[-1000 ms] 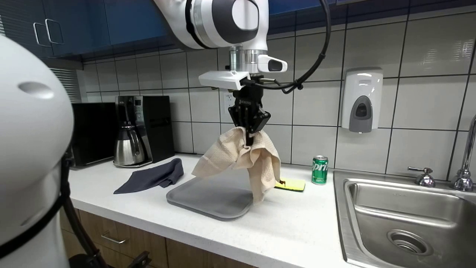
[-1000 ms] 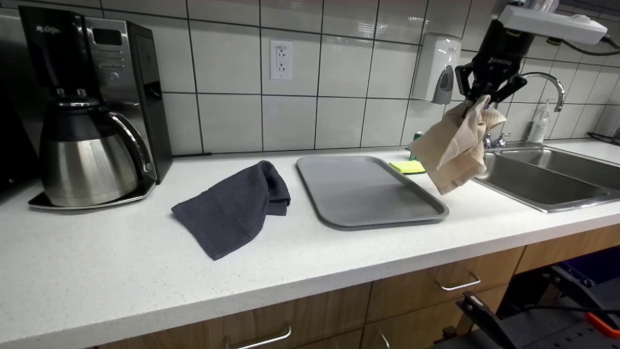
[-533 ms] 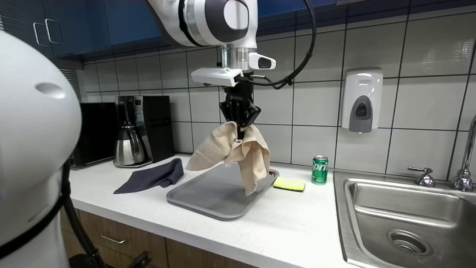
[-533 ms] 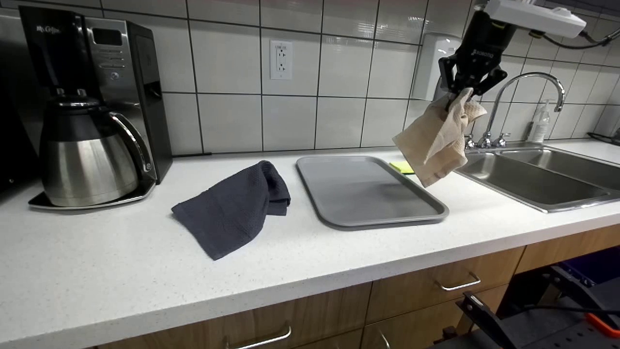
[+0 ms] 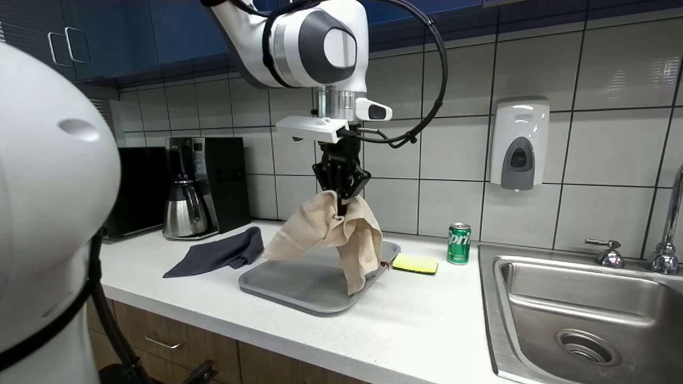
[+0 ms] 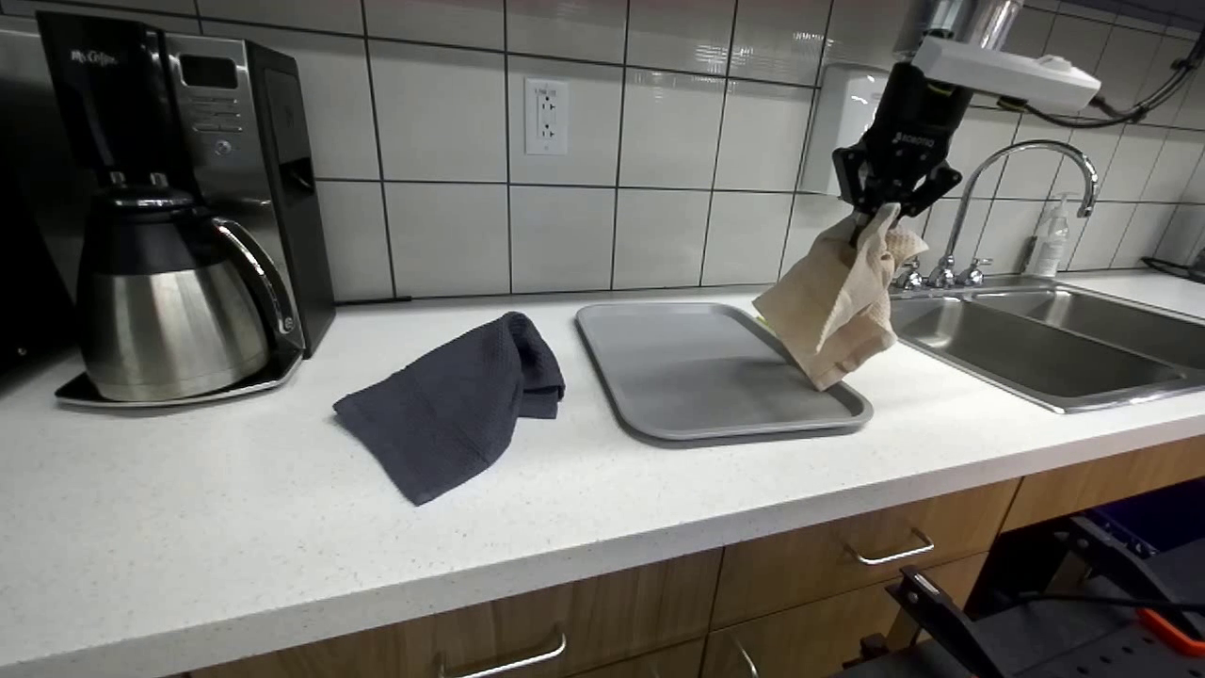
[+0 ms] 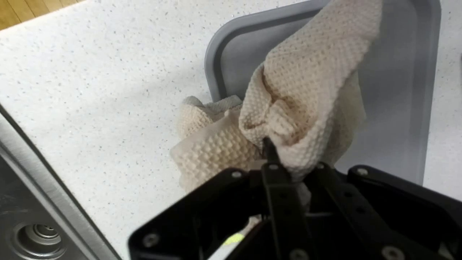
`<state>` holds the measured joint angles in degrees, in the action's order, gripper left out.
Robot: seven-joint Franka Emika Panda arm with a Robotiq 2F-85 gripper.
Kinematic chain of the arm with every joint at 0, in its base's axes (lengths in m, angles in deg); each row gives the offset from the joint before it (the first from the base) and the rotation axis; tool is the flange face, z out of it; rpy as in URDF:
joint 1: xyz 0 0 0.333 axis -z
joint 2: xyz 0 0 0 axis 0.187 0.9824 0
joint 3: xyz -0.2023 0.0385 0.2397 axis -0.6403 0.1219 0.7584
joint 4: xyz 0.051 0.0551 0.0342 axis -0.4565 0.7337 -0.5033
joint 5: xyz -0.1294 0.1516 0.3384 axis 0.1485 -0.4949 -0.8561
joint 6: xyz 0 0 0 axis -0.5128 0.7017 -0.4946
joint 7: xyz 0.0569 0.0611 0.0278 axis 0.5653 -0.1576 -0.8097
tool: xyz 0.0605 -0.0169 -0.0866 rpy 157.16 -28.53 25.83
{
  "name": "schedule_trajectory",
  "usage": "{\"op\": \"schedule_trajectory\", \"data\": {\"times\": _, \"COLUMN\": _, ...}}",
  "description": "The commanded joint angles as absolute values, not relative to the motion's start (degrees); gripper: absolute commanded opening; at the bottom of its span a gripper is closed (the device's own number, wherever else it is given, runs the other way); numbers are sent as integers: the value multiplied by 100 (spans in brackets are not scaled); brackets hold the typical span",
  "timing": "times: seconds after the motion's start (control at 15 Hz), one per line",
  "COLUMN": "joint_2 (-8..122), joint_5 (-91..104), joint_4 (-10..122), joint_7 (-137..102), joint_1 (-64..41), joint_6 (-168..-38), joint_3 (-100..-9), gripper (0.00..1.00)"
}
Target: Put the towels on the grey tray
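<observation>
A beige waffle-weave towel (image 5: 363,240) hangs from my gripper (image 5: 342,205), which is shut on its bunched middle. The towel (image 6: 828,301) hangs over the sink-side edge of the grey tray (image 6: 697,367); whether its lowest corner touches the tray I cannot tell. In the wrist view the towel (image 7: 306,68) covers a corner of the tray (image 7: 397,108) and some counter, and hides one fingertip of the gripper (image 7: 283,153). A dark blue-grey towel (image 6: 461,395) lies crumpled on the counter between tray and coffee maker; it also shows in an exterior view (image 5: 219,255).
A yellow sponge (image 5: 415,263) and a green can (image 5: 459,244) stand between tray and sink (image 5: 581,304). A coffee maker (image 6: 188,217) stands at the far end. A soap dispenser (image 5: 518,144) hangs on the tiled wall. The counter's front edge (image 6: 602,556) runs near the tray.
My gripper has carried the beige towel away from the sink, over the tray's edge. It rose slightly, then came down in the last half second. The dark towel and tray have not moved.
</observation>
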<state>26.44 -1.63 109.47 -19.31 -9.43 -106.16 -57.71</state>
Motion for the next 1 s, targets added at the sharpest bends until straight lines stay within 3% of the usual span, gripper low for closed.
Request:
{"op": "schedule_trajectory", "data": {"times": 0.0, "joint_2": 3163, "joint_5": -317, "joint_4": 10604, "joint_7": -2071, "joint_1": -923, "joint_6": -10790, "joint_3": -5668, "gripper": 3}}
{"op": "schedule_trajectory", "data": {"times": 0.93, "joint_2": 4460, "joint_5": -186, "joint_4": 10031, "joint_7": -1982, "joint_1": -975, "joint_6": -11202, "joint_3": -5309, "gripper": 3}}
